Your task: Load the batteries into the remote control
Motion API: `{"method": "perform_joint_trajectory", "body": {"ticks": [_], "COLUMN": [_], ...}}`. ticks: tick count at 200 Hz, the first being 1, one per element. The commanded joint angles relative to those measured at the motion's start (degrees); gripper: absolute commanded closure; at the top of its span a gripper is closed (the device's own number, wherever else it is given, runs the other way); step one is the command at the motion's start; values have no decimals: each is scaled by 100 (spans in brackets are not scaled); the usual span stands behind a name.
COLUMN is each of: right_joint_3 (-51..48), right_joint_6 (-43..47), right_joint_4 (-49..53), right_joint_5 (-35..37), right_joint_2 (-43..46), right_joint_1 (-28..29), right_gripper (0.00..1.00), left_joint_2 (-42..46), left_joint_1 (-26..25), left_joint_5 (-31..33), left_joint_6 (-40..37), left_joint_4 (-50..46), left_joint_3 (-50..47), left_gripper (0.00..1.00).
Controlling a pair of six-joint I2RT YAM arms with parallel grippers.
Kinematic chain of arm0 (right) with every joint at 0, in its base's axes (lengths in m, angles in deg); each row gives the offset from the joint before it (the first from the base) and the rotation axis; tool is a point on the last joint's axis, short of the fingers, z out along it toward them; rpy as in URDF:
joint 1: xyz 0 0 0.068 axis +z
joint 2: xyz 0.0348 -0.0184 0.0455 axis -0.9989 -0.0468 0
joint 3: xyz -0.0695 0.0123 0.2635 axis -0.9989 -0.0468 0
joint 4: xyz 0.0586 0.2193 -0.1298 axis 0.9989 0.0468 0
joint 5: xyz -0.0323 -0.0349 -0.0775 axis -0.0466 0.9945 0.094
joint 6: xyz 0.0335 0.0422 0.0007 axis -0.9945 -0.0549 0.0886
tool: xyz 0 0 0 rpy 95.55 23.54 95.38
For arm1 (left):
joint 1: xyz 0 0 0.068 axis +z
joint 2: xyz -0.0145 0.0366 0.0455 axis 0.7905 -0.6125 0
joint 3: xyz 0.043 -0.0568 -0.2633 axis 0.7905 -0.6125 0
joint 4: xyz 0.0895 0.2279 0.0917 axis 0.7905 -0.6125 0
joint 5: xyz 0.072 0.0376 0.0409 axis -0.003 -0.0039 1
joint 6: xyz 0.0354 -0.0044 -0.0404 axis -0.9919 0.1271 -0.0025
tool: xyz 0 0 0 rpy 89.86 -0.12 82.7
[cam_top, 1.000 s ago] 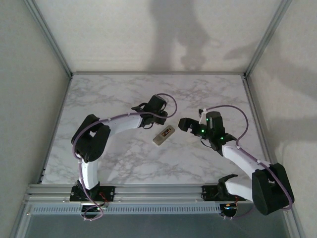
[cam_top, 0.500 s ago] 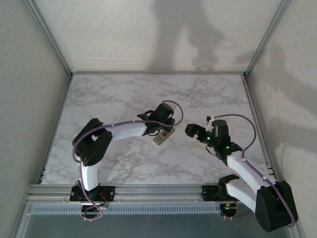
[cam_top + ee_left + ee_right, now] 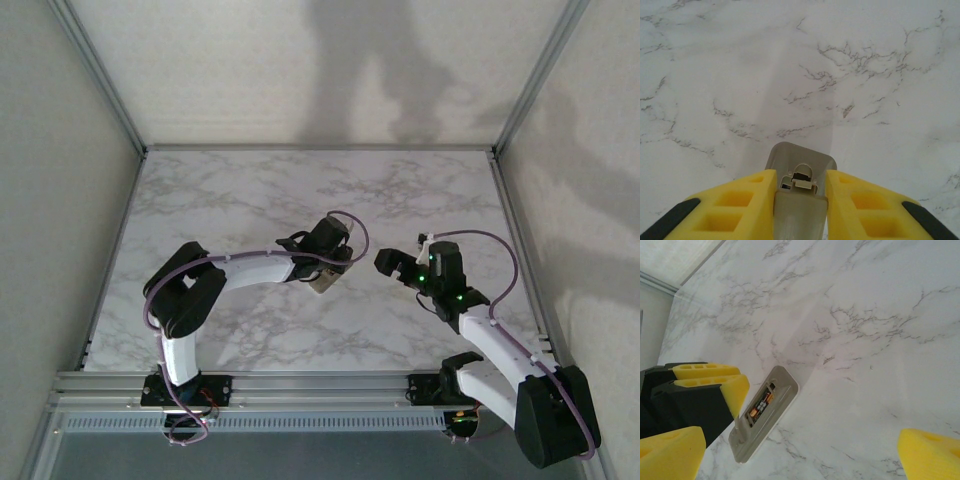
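The remote control [image 3: 322,283] lies back-up near the table's middle, its open compartment showing the batteries [image 3: 760,406] seated inside, dark with orange ends. My left gripper [image 3: 331,267] sits right over it, shut on a thin grey battery cover [image 3: 799,210]. The cover is held low over the remote control [image 3: 800,156], with its latch tab at the compartment's end. Both yellow left fingers stand beside the remote control [image 3: 771,422] in the right wrist view. My right gripper [image 3: 386,262] hangs open to the remote's right, with nothing between its fingers.
Marble table top [image 3: 250,190] with metal frame rails along its left, right and back edges. The near rail [image 3: 320,382] carries both arm bases. Open table surface lies behind and in front of the remote.
My left gripper has carried the cover right and down onto the remote. The right gripper has drawn back to the right, staying open.
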Motion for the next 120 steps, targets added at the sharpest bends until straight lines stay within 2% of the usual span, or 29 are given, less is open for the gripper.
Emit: {"method": "perform_joint_trajectory", "body": {"ticks": [1, 120], "right_joint_3": [-142, -108], "right_joint_6": [-8, -58], "right_joint_4": [-120, -16], "right_joint_5": [102, 141], "right_joint_2": [162, 174], "right_joint_1": [-34, -64], "right_gripper": [1, 1], "left_joint_2": [158, -68], "left_joint_1": [-13, -18], "left_joint_5": [-30, 89], "left_joint_6": [-98, -405], "left_joint_4": [119, 233], "left_joint_3": [-67, -89], "left_gripper": [71, 72]}}
